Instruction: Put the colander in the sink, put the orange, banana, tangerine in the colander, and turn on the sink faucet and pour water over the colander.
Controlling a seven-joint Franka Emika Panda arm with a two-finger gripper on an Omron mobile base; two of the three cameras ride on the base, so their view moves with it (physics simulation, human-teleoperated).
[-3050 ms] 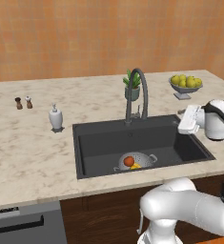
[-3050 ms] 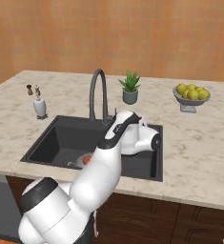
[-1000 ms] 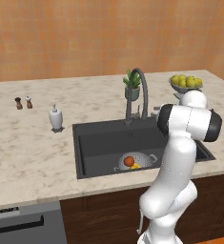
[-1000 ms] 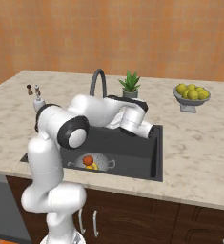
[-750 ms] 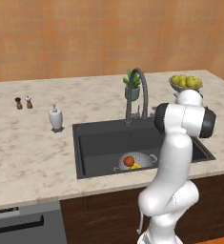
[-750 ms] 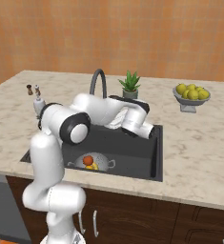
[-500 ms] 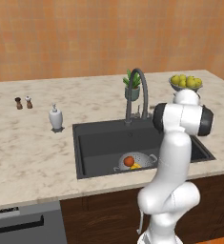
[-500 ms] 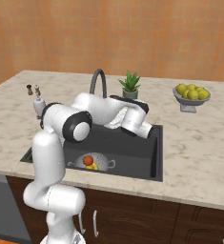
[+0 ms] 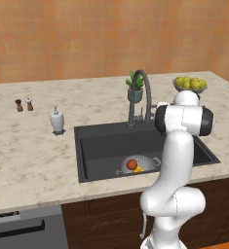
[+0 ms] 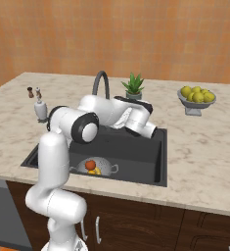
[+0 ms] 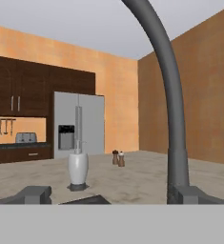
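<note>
A: Dark grey, both of them: the fingers (image 11: pixel 111 196) show as two small tips at the bottom of the hand view, set wide apart, with nothing between them.

B: Touching anything?

A: One tip (image 11: pixel 195 195) sits right at the foot of the sink faucet (image 11: pixel 169 100), whose stem rises just above it and arches overhead. Whether they actually touch, I cannot tell. The other tip stands free above the worktop (image 11: pixel 132 181).

B: And from the base cameras?

A: In the right base view the hand reaches across the sink (image 10: pixel 136 152) close to the faucet's base (image 10: pixel 101 84); the fingers themselves are hidden behind the wrist there. In the left base view the arm's upper joint stands in front of the basin's right part (image 9: pixel 106 146), beside the faucet (image 9: pixel 140 95).

B: Where is the colander?

A: On the sink floor, toward the front (image 9: pixel 147 161). Inside it lies an orange-red round fruit (image 9: pixel 131 165) with the yellow banana (image 9: pixel 138 169) just beside it. The right base view shows the same: colander (image 10: pixel 106 169), round fruit (image 10: pixel 90 165), banana (image 10: pixel 97 171).

B: Farther out?

A: A white soap bottle (image 11: pixel 78 167) stands on the worktop left of the sink, two small shakers (image 11: pixel 118 158) beyond it. Behind the faucet is a potted plant (image 10: pixel 133 86), and to the right a footed bowl of yellow-green fruit (image 10: pixel 196 97).
</note>
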